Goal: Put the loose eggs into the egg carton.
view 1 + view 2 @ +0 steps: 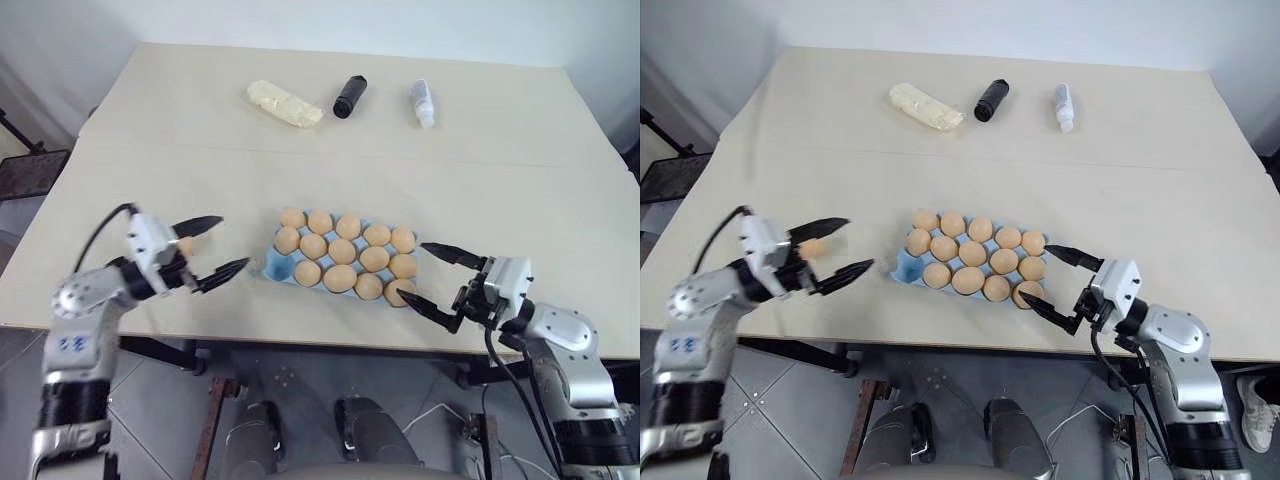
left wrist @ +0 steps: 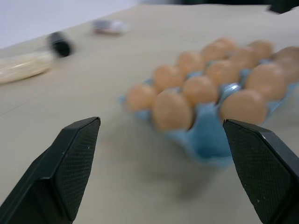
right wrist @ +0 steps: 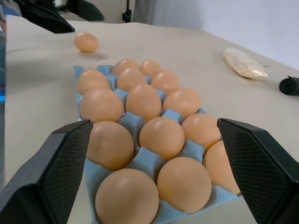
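Lying on the table near the open left gripper (image 1: 836,250) fingers: 1 loose egg (image 1: 813,247).

A: What lies along the far side of the beige table (image 1: 520,200)?
B: Three things in a row, the left two close together. A pale yellow lumpy bag (image 1: 284,103) lies at the left.
A: And beside it?
B: A black cylindrical bottle (image 1: 350,96) on its side in the middle, then a small white bottle (image 1: 423,102), also lying down.
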